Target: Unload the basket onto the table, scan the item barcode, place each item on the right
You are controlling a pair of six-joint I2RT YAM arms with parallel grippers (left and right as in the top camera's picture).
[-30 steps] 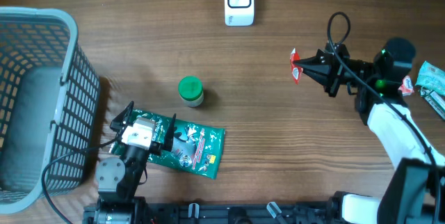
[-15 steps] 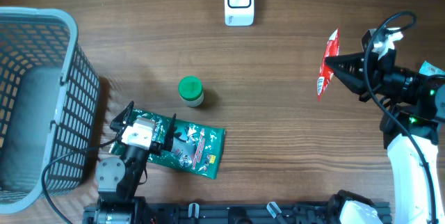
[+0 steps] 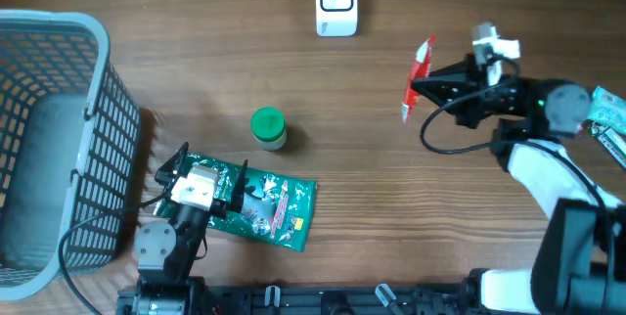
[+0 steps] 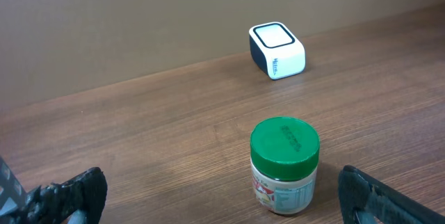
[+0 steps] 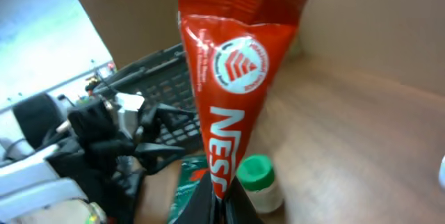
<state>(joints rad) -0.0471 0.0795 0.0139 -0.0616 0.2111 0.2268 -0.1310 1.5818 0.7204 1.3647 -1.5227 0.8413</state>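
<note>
Right gripper [image 3: 421,87]: closed tight on the bottom end of the red sachet [image 3: 419,78], at the right side of the table [image 3: 391,217].
Red sachet: a sealed stick with white lettering; it stands upright above the pinched fingertips in the right wrist view [image 5: 233,92]. From overhead it is seen almost edge-on, to the near right of the scanner [image 3: 335,2] and well apart from it.
Scanner: a small white box with a dark window, at the far edge of the table near the middle. In the left wrist view [image 4: 277,50] it stands beyond the jar.
Left gripper [image 3: 205,173]: jaws spread wide and holding nothing, well above the left end of the green packet [image 3: 279,212] at the near left.
Basket [image 3: 59,23]: a grey-blue lattice bin at the far left; its inside shows only its own grey floor and walls.
Jar [image 3: 268,127]: upright, with the green lid screwed on and a printed label round the body. It sits between the left fingertips in the left wrist view [image 4: 284,165] but farther away and untouched. Its contents cannot be told.
Green packet: flat on the table, just near of the jar, sealed.
Pale green packet [image 3: 608,110]: at the right edge behind the right arm, partly cut off.
</note>
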